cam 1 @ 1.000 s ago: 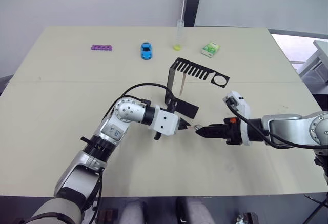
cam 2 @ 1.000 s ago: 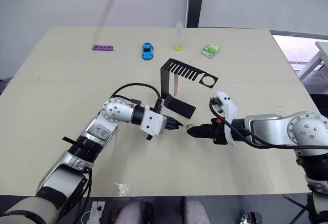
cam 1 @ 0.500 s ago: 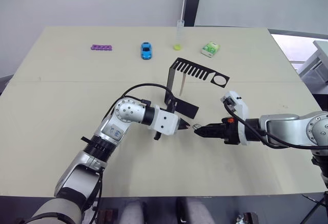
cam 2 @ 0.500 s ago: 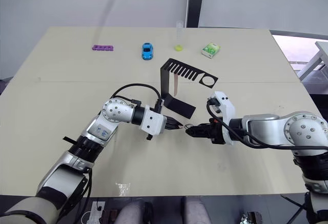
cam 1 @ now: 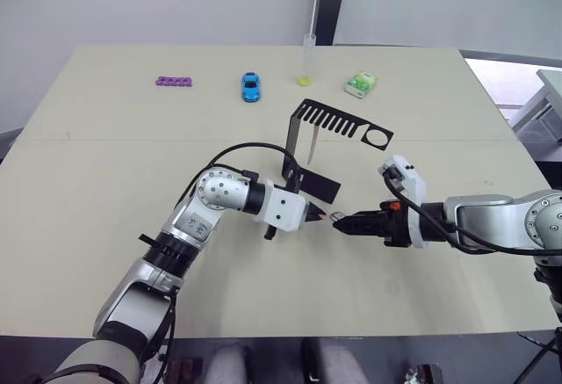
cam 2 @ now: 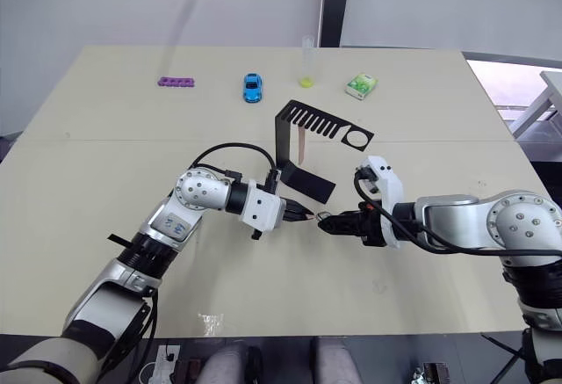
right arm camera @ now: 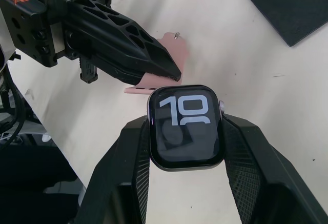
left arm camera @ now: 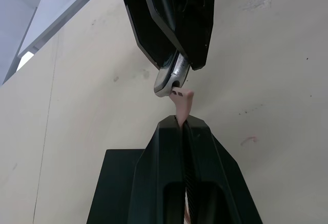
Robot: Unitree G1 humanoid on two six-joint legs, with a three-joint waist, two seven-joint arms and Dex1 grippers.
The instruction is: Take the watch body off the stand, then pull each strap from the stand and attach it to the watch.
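The watch body [right arm camera: 185,126] sits clamped by the right gripper [right arm camera: 184,131] in its wrist view, above the table just in front of the stand [cam 1: 309,182]. In the left wrist view, the left gripper [left arm camera: 183,124] pinches a strap [left arm camera: 182,103] whose tip touches the case; a slight misalignment could bend it aside

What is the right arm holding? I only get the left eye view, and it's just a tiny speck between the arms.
Observer: The right end effector is shut on the small square watch body with a black screen and grey rim; big light marks show on the screen.
Operator: What about the left one?
Observer: The left end effector pinches a soft pale pink-beige strap, and the strap's tip sits right at the watch body's rim.
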